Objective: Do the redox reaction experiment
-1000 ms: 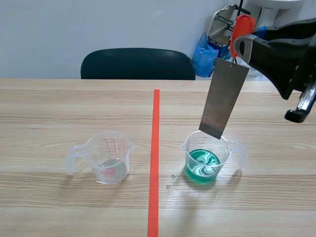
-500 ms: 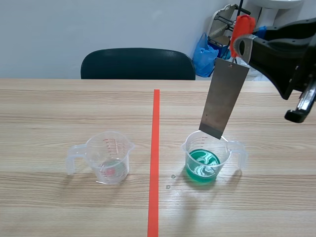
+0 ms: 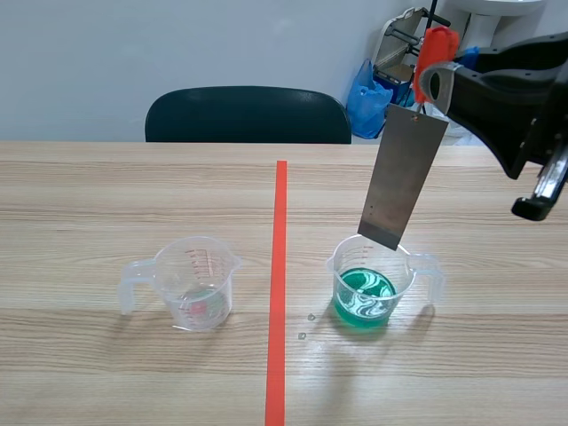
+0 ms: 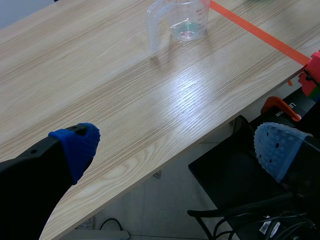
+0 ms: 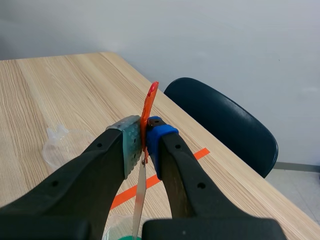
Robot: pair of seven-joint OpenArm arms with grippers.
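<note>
A grey metal strip [image 3: 401, 176] with an orange clip [image 3: 433, 46] on its top end hangs tilted above a clear beaker of green liquid [image 3: 366, 295], its lower end over the beaker's rim. My right gripper [image 3: 428, 82] is shut on the clip; in the right wrist view the orange clip [image 5: 148, 107] is pinched between the fingers and the strip [image 5: 139, 200] hangs edge-on below. A second clear beaker [image 3: 195, 284], almost empty, stands left of the tape line. My left gripper [image 4: 175, 145] is open beyond the table's edge, far from that beaker [image 4: 181, 19].
An orange-red tape line [image 3: 279, 275] runs down the table's middle. A dark chair [image 3: 248, 115] stands behind the table. Blue bags [image 3: 367, 96] and gear lie at the back right. Small droplets [image 3: 306, 325] dot the wood near the green beaker.
</note>
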